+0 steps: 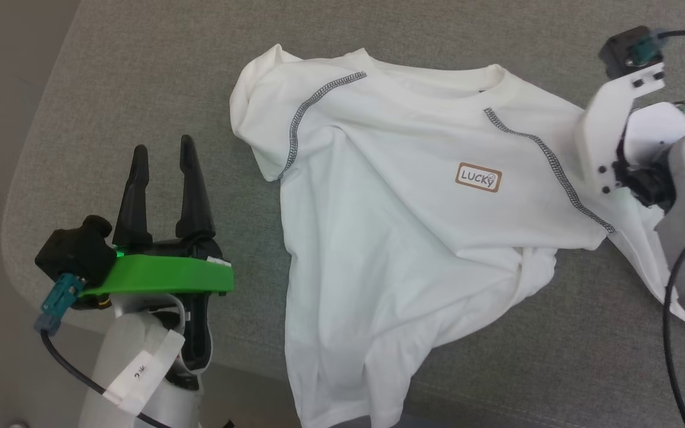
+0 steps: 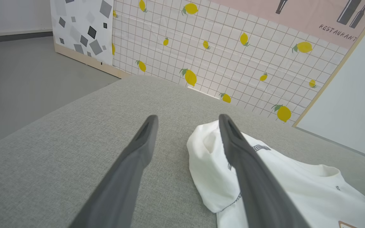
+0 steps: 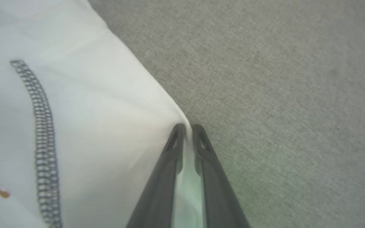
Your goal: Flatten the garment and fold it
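White thin fabric is lying front-up on the grey upholstered surface (image 1: 140, 71). The T-shirt (image 1: 402, 238) is spreading over the middle and right of that surface, with its collar towards the far side and its hem reaching the near edge. The left sleeve (image 1: 259, 113) is bunching and folding over on itself. Slanting creases are running through the body below the LUCKY patch (image 1: 478, 177).

The right gripper (image 3: 188, 126) is pinching the shirt's right-hand edge, its jaws closing on a thin fold of white cloth not far from the zigzag stitching (image 3: 43, 145). The left gripper (image 1: 163, 145) is hovering over bare upholstery at the near left, its jaws standing apart and holding nothing, close to the crumpled sleeve but not touching it.

Judging by the soft folds, the shirt is behaving as a light, limp sheet with no stiffness. It is likely trailing after whichever point is being lifted and dragging on the textured upholstery. The firmest holds are probably the stitched hems and sleeve openings, where the cloth is doubling. The bunched left sleeve is offering the matching hold for spreading the shirt flat.
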Motion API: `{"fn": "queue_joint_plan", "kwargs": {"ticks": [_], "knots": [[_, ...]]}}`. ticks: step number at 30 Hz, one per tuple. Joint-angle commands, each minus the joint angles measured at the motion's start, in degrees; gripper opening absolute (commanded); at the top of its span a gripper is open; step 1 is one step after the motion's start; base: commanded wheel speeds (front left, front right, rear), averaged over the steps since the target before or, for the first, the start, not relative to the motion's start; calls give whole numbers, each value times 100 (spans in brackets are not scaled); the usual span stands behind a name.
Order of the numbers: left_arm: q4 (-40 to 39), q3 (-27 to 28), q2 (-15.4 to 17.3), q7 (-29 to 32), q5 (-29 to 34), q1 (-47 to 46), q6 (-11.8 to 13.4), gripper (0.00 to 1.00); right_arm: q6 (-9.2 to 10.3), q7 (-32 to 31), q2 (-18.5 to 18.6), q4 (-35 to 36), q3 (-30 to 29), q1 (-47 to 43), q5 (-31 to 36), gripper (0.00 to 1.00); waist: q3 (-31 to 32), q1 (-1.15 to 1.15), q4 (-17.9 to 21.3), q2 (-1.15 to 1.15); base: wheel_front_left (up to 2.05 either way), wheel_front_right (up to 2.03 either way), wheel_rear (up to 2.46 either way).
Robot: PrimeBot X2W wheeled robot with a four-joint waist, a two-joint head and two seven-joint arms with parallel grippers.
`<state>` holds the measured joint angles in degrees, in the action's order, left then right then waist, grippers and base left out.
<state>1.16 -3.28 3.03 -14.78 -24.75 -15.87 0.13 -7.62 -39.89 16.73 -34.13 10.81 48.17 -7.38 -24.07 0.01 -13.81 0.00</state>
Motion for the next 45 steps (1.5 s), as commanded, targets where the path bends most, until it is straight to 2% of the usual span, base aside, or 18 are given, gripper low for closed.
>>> {"fn": "queue_joint_plan", "kwargs": {"ticks": [1,6,12,15,18,19,20,21,26,34,39,45], "knots": [[-4,-4,-14,-21,-16,45,42,100,13,124,203,-72,-156,-156,108,0,16,-1,30,0,0,0,0],[50,21,-14,-21,41,63,46,100,13,740,440,177,-1147,-122,538,0,138,-1,149,0,0,0,0],[134,18,-14,-21,108,85,9,100,13,879,630,317,-2465,-519,1155,0,285,-1,294,0,0,0,0],[174,27,-15,-21,147,95,-5,100,13,832,569,343,-3059,-861,1512,0,343,-1,369,0,0,0,0],[223,43,-15,-21,197,101,-27,100,13,783,263,344,-3507,-1180,1570,0,416,-1,464,0,0,0,0],[235,51,-15,-21,215,105,-33,100,13,833,166,365,-3580,-1243,1529,12,441,-1,496,0,0,0,0],[248,63,-15,-21,235,110,-39,100,13,921,31,412,-3643,-1309,1447,54,474,-1,538,0,0,0,0],[261,72,-15,-21,252,119,-46,100,13,1002,-64,462,-3670,-1361,1396,100,508,-1,576,0,0,0,0],[423,38,-15,-21,368,172,-107,100,13,1757,-514,1041,-3614,-1787,1024,100,769,-1,725,0,0,0,0],[891,-162,-14,-21,632,14,-206,100,13,2958,-982,2534,-2436,-3094,169,100,1079,-1,1095,0,0,0,0],[1420,-411,24,124,851,-673,-258,100,13,3334,-1218,3069,-1965,-3774,-153,100,1082,-1,1406,0,0,0,0],[2316,-701,56,844,1061,-1925,-255,100,13,3421,-1362,3361,-1621,-4171,-358,100,896,-1,1804,0,0,0,0]]}}
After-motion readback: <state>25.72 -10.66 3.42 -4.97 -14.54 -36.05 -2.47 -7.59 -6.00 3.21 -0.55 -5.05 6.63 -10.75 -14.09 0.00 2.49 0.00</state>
